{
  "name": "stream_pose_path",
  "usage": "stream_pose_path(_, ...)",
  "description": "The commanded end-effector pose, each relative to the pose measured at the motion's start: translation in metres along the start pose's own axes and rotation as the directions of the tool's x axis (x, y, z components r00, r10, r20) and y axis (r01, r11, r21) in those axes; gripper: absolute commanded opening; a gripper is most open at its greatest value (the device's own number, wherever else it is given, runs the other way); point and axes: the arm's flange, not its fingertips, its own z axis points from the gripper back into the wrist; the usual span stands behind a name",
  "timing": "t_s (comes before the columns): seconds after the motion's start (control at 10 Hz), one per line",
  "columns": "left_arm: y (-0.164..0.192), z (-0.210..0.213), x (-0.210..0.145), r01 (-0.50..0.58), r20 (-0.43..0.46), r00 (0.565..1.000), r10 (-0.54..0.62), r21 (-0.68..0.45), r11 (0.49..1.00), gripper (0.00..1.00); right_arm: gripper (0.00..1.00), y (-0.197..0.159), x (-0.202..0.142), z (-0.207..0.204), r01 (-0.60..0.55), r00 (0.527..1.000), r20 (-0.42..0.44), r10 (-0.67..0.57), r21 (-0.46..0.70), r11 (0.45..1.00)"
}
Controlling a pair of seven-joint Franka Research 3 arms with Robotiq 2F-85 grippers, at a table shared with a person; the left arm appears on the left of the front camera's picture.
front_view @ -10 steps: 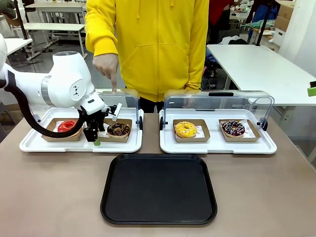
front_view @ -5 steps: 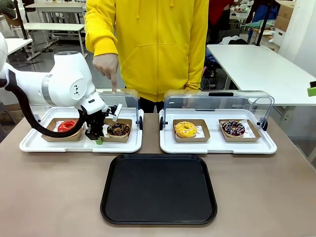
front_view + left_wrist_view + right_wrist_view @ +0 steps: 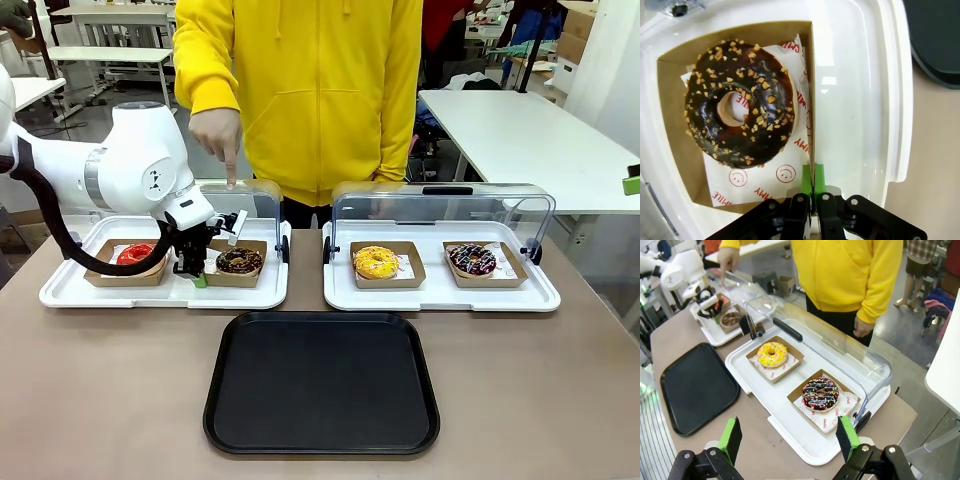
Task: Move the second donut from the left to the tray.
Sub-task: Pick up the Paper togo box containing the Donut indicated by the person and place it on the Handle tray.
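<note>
**Left gripper pinches the holder's wall; donut not yet lifted**

At the far left, a red-glazed donut (image 3: 135,254) sits in its own box on the left white tray (image 3: 70,292). Just beside it, the left gripper (image 3: 813,176) is clamped on the thin side wall of the cardboard holder (image 3: 671,110), one green pad on each side of the card. Taking the box by its edge probably spares the glaze.

The second donut from the left (image 3: 740,102), dark with tan crumbs, lies in that holder on printed paper. It is on the white tray, with the clear lid raised behind it. Above it, the person's hand (image 3: 218,135) points a finger down, apparently marking the choice.

In the middle, nearer the robot, the black tray (image 3: 322,382) lies flat on the brown table (image 3: 100,400), close enough for a short carry. Farther right, a yellow donut (image 3: 376,262) and a sprinkled donut (image 3: 820,392) rest in boxes on the second white tray.

The right gripper (image 3: 788,440) hangs spread wide, holding nothing, high over the table's right end. White tables stand in the room behind.
</note>
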Motion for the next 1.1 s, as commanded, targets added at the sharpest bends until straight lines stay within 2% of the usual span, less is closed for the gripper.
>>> stream_pose_path(0.0,-0.001,0.0,0.001,0.005,0.001,1.0,-0.005,0.007,1.0,0.0,1.0,-0.002,0.001,-0.001,-0.026,0.999,0.029,0.026,0.0,1.0)
stream_pose_path(0.4,0.001,0.001,0.002,0.002,0.003,1.0,-0.002,0.003,1.0,0.02,1.0,-0.002,0.001,-0.001,-0.026,0.999,0.029,0.026,0.0,1.0)
stream_pose_path(0.5,-0.012,0.013,0.005,0.008,0.055,0.998,-0.011,0.046,0.999,0.02,1.0,-0.002,0.001,-0.001,-0.026,0.999,0.029,0.026,0.0,1.0)
stream_pose_path(0.7,-0.043,0.046,0.024,0.015,0.029,0.999,-0.02,0.157,0.987,0.02,1.0,-0.002,0.001,-0.001,-0.026,0.999,0.029,0.026,0.0,1.0)
stream_pose_path(1.0,-0.077,0.079,0.038,0.014,0.0,1.0,-0.014,0.203,0.979,0.02,1.0,-0.002,0.001,-0.001,-0.026,0.999,0.029,0.026,0.0,1.0)
